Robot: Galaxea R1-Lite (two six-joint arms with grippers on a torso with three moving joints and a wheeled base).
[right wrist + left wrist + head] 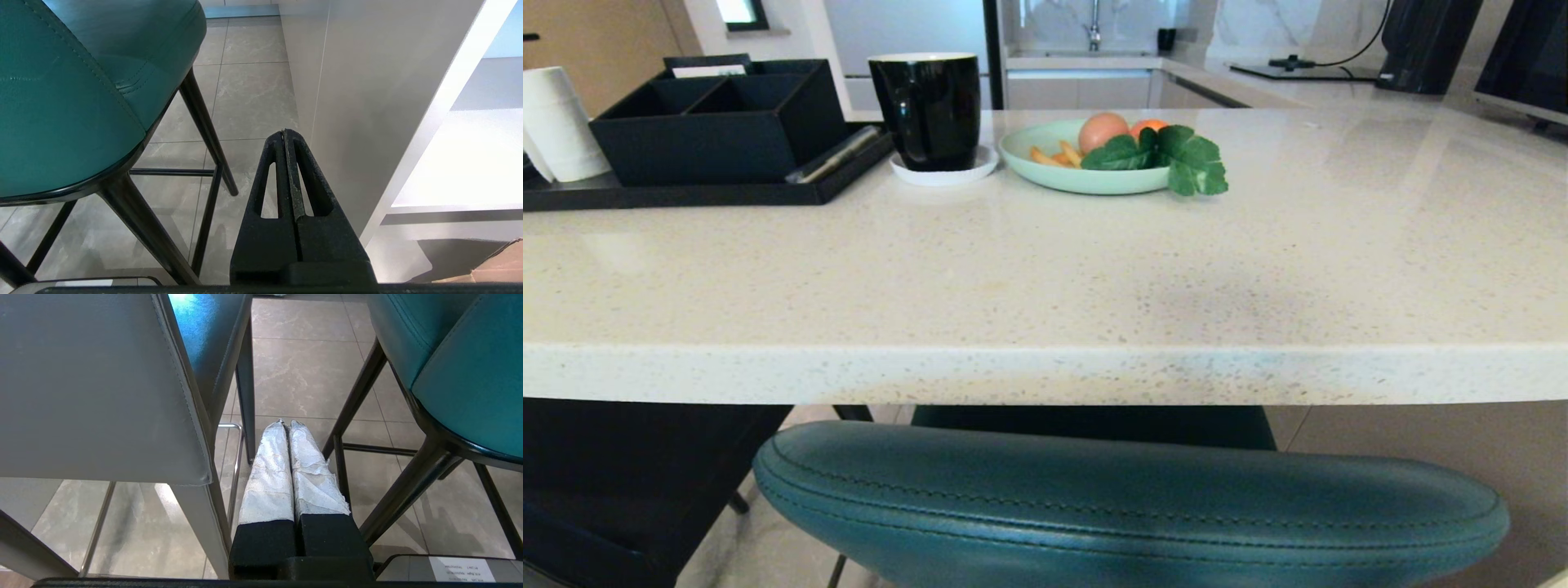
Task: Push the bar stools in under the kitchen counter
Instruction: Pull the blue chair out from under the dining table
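Teal stool point(1127, 506) sits at lower centre, its seat tucked under the bench point(1045, 269); grey stool point(94, 396) stands beside it. Left gripper point(287, 424) and right gripper point(284, 132) are both closed, empty.

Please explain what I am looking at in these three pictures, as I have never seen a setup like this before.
This is a wheeled robot with two arms. The head camera looks over the kitchen counter, which carries a black mug, a plate of food and a black tray; the teal stool stands in front. The other two cameras sit on the wrists. The left gripper hangs shut between the grey stool and the teal one; the right gripper hangs shut beside the white end panel. Neither holds anything.
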